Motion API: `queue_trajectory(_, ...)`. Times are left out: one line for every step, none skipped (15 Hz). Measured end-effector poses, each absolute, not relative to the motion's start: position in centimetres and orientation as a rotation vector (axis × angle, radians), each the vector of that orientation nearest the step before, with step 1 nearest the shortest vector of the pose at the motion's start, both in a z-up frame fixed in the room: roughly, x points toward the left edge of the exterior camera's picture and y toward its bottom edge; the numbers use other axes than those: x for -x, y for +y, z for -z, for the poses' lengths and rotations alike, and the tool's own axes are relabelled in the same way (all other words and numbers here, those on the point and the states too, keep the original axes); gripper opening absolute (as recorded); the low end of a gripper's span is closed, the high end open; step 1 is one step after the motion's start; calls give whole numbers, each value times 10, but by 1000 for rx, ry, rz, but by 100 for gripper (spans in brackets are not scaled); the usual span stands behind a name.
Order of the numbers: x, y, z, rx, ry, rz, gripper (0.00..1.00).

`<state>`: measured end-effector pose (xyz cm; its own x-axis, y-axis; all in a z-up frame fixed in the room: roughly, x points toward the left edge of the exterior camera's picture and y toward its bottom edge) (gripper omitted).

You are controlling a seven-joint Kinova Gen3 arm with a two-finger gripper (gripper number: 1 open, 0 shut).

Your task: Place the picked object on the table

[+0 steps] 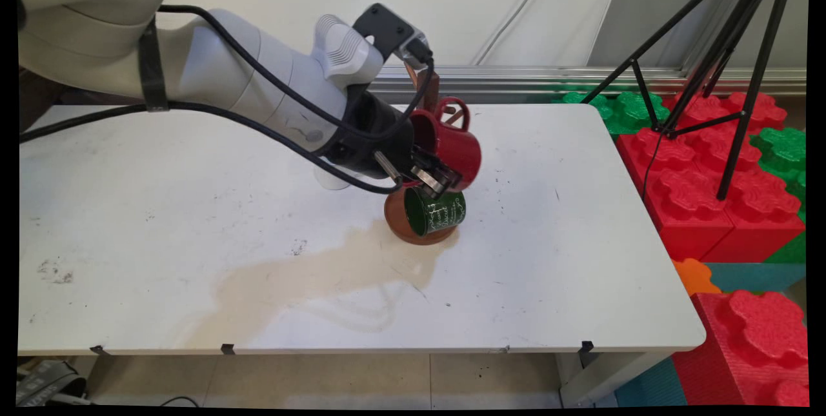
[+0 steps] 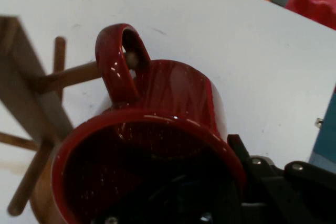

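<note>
My gripper (image 1: pixel 440 178) is shut on the rim of a red mug (image 1: pixel 457 144), one finger inside it and one outside. The mug is tilted in the air beside a wooden mug tree (image 1: pixel 427 86). In the hand view a peg (image 2: pixel 68 76) of the tree passes through the red mug's (image 2: pixel 173 93) handle, and one finger (image 2: pixel 239 150) presses on the rim's outside at the right. Lower on the tree hangs a green mug (image 1: pixel 440 211) with white lettering, just above the tree's round brown base (image 1: pixel 401 224) and right under my gripper.
A white object (image 1: pixel 330 178) stands on the table, mostly hidden behind the arm. A pale brownish stain (image 1: pixel 310 274) spreads from the tree's base toward the front. Off the table's right edge lie red and green foam blocks (image 1: pixel 703 171) and a black tripod (image 1: pixel 742 68).
</note>
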<state>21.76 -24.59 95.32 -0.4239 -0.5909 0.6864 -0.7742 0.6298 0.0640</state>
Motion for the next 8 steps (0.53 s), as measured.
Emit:
queue_trajectory(-215,-245,-955,-1039,-2168,-340,0)
queue_trajectory(-213,-244,-956,-1014,-2175,-338,0)
queue_trajectory(-211,-243,-958,-990,-2181,-335,0)
queue_trajectory(-209,-242,-959,-972,-2187,-333,0)
queue_trajectory(-208,-240,-961,-953,-2193,-330,0)
queue_trajectory(-207,-237,-963,-937,-2199,-327,0)
queue_trajectory(-207,-236,-964,-927,-2204,-324,0)
queue_trajectory(-207,-232,-966,-912,-2215,-318,0)
